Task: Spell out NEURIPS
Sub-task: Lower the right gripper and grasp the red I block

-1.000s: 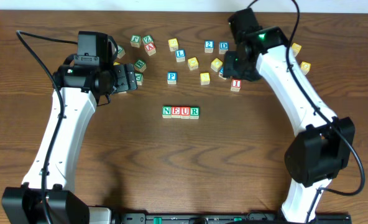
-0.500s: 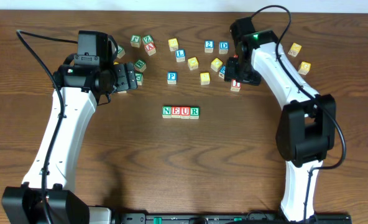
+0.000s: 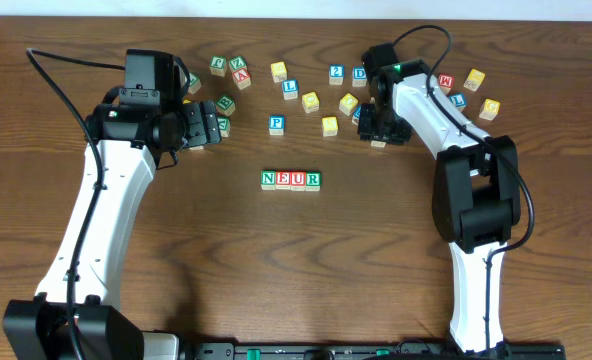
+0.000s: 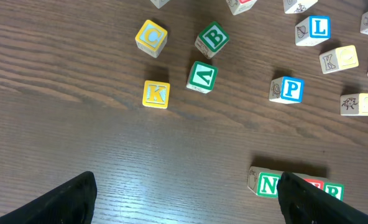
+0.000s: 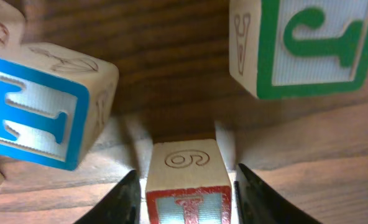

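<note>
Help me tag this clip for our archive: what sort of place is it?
Probably a robotics lab or data-collection bench. A white left arm and right arm stand at a wooden table, with lettered toy cubes scattered on it and a row of cubes reading NEUR.

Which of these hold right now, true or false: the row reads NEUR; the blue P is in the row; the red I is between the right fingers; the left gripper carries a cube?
1. The row reads N, E, U, R. True.
2. The blue P cube is part of the row. False: it stands alone on the far side of the row, apart from it.
3. The red I cube sits between the fingers of the right gripper. True.
4. The left gripper carries a cube. False: its fingers are spread wide with nothing between them.
</note>
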{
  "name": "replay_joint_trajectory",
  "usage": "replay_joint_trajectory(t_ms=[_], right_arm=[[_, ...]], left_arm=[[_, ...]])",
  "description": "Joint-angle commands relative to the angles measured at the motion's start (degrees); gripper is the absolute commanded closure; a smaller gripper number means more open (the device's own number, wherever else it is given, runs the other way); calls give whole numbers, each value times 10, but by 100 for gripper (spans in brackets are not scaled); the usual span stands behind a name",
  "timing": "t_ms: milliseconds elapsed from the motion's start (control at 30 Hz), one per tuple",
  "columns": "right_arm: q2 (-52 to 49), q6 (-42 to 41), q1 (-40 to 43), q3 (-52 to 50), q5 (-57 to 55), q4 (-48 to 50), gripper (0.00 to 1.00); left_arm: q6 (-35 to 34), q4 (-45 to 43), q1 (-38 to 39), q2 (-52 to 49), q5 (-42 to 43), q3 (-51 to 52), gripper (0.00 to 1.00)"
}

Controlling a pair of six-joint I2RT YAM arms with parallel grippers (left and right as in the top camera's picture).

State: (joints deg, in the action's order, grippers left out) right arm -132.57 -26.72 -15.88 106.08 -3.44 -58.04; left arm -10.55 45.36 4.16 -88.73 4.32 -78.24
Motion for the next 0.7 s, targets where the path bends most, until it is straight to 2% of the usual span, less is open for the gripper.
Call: replay_joint_trajectory(t_ms=[0, 267, 433, 667], right_arm=[[-2, 9, 8, 10, -5, 9, 59], [-2, 37, 13, 10, -5, 15, 65], [-1, 61, 14, 12, -5, 14, 74], [13, 62, 12, 12, -5, -6, 79]], left_arm=[[-3, 0, -2, -4, -3, -7, 9], [-3, 0, -2, -4, -3, -7, 9], [-3, 0, -2, -4, -3, -7, 9], [-3, 0, -2, -4, -3, -7, 8]])
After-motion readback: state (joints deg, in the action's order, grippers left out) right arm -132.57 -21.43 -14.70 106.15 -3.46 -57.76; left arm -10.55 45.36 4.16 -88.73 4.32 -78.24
